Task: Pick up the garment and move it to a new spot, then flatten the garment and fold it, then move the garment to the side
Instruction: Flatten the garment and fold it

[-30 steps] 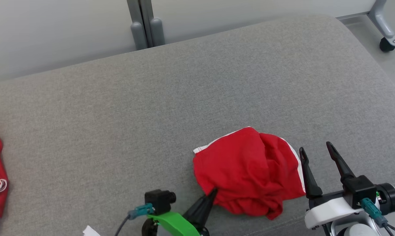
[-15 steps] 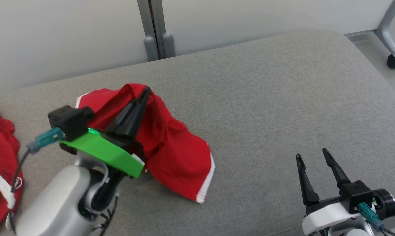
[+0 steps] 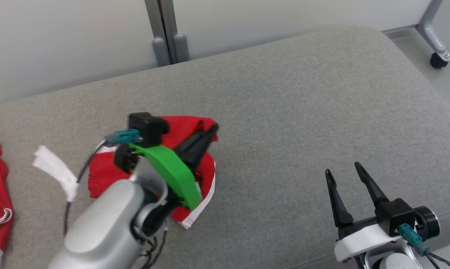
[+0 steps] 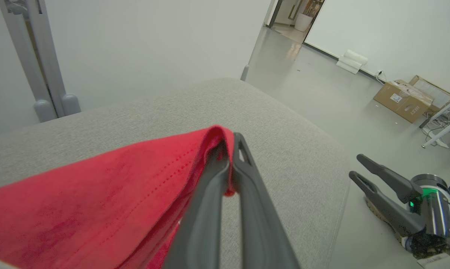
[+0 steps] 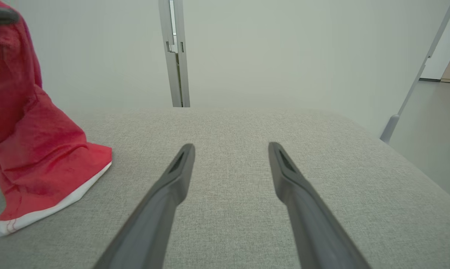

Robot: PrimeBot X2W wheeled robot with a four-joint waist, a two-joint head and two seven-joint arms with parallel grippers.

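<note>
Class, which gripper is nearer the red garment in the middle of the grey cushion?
Left. The left gripper is shut on a fold of the red garment; the right gripper stands open, apart, to its right.

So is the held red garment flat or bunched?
Bunched: the red garment hangs in folds from the shut left gripper, hem on the cushion.

The head view looks steeply down on the grey cushion (image 3: 284,93), with the wall (image 3: 79,37) along the frame's top. The left wrist view sits close behind the left gripper (image 4: 229,144), facing across the cushion toward open floor (image 4: 322,86) at upper right. The right wrist view looks low and level toward the wall. All three share the cushion and the garment (image 5: 34,149).
</note>
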